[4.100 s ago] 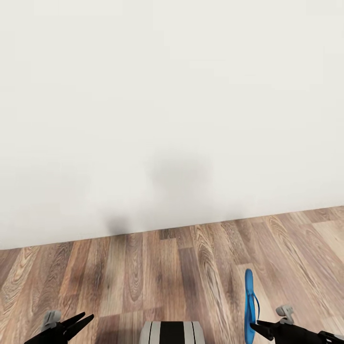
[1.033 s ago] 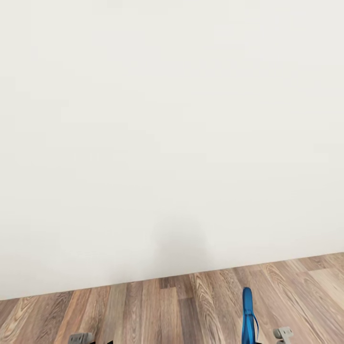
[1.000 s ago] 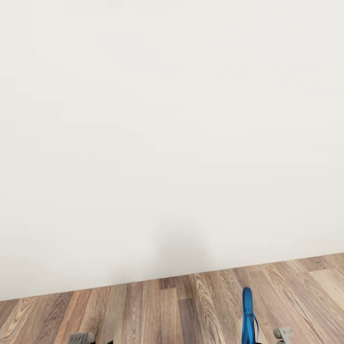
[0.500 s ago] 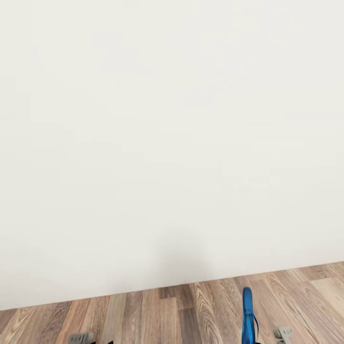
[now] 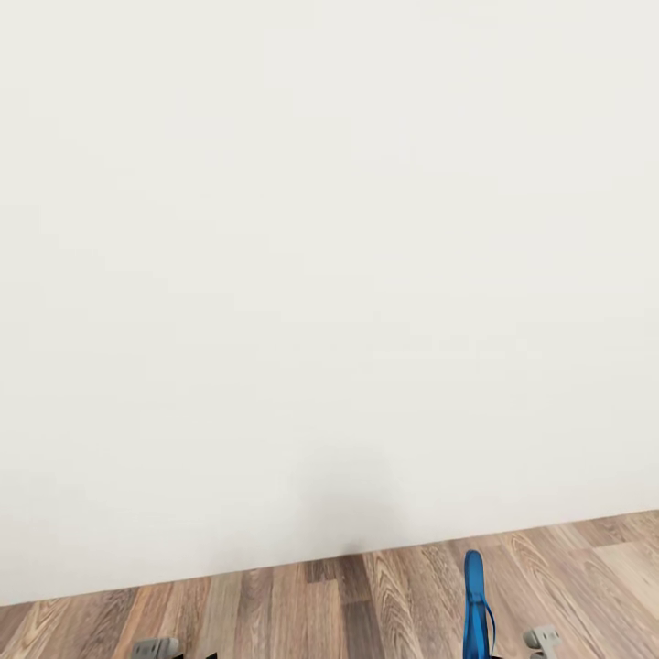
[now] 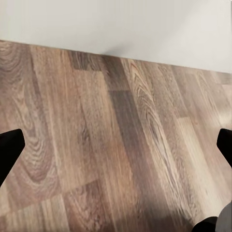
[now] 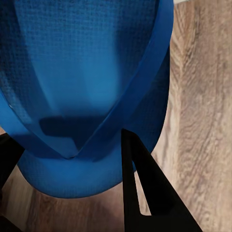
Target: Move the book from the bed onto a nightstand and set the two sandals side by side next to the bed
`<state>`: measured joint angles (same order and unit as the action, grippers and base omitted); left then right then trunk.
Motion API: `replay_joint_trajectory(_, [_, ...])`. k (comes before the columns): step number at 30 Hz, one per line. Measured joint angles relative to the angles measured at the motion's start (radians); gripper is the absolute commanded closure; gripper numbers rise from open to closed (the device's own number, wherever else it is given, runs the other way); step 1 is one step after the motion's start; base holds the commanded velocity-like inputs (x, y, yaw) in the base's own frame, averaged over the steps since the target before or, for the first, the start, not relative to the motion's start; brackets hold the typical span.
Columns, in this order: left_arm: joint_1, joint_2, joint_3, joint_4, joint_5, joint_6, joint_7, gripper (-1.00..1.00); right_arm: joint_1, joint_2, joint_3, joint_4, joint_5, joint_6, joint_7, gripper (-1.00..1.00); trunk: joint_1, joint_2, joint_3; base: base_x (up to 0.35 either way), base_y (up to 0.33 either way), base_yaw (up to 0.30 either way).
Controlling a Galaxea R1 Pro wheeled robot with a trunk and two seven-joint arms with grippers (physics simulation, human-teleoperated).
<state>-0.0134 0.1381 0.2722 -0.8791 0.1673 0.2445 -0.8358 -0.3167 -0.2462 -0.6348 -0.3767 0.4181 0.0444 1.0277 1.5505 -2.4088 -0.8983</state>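
One bright blue sandal (image 5: 473, 609) stands on edge at the lower right of the head view, above the wood floor. In the right wrist view its sole (image 7: 82, 72) and thin strap sit close to the camera, and my right gripper (image 7: 72, 169) is shut on it, one black finger (image 7: 140, 193) across its rim. My left gripper (image 6: 116, 150) hangs open over bare planks with nothing between its fingertips (image 6: 9, 150). The bed, the book, the nightstand and the other sandal are out of view.
A plain white wall (image 5: 329, 275) stands close ahead and takes up most of the head view. A narrow strip of brown wood-plank floor (image 5: 384, 604) runs along its base. Grey wrist parts (image 5: 156, 648) poke in at the bottom edge.
The whole head view has shifted: the wall takes up more of the picture and the floor strip has sunk lower. The sandal stays in my right gripper.
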Motion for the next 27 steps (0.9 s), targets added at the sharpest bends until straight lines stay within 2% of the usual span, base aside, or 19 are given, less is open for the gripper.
replay_joint_trajectory(6, [0.0,0.0,0.0,0.0,0.0,0.0,0.0,-1.0,0.0,0.0,0.0,0.0,0.0,0.0,0.0,1.0,-0.023,0.042,0.019,0.0,0.0,0.0])
replay_joint_trajectory(12, [0.0,0.0,0.001,0.0,0.0,0.0,-0.001,-1.0,0.0,0.0,0.001,0.0,0.0,0.0,0.0,1.0,-0.023,0.042,0.019,0.0,0.0,0.043])
replay_joint_trajectory(27, [0.0,0.001,0.002,0.001,0.003,0.0,0.0,-1.0,0.0,0.0,0.0,-0.004,0.002,0.0,-0.001,1.0,-0.023,0.042,0.019,0.0,0.0,0.207])
